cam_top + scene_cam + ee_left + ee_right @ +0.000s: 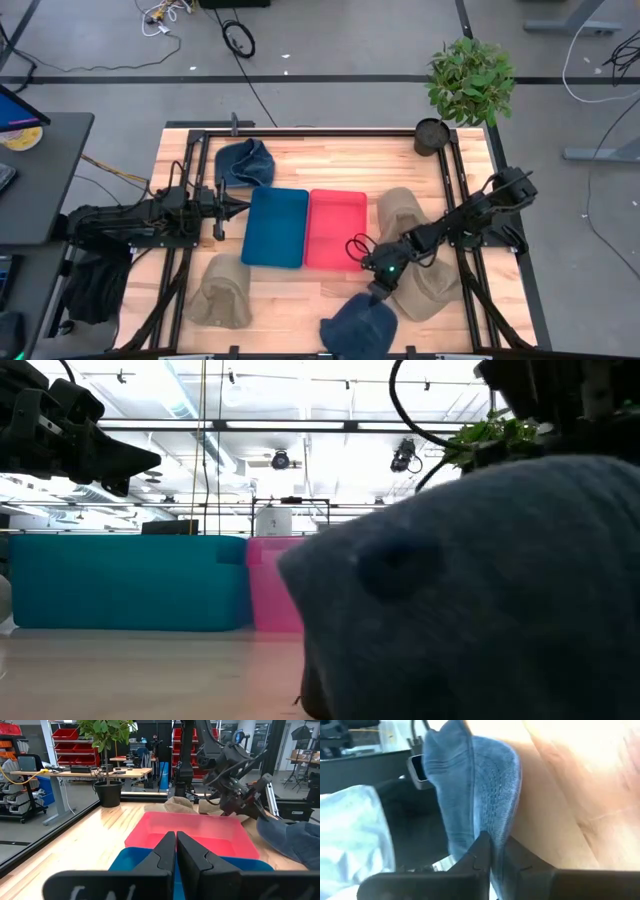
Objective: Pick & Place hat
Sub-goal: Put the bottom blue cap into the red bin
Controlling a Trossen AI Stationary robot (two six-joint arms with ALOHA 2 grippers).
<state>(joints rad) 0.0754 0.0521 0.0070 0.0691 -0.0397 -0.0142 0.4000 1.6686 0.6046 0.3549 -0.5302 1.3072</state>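
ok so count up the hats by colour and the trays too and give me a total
Blue hats: 2
Tan hats: 3
Trays: 2, blue and pink
Total: 7

Count on the worktop (330,165):
- Hats: five total. Two blue: blue hat at the back (243,161), blue hat at the front edge (358,325). Three tan: tan hat front left (219,290), tan hat right of the trays (402,211), tan hat front right (430,287).
- Trays: two, side by side. One blue tray (276,227), one red tray (335,228).
- Potted plant: one (468,80), back right corner.
- Arms: two, one claw each: left claw (236,207), right claw (378,290).
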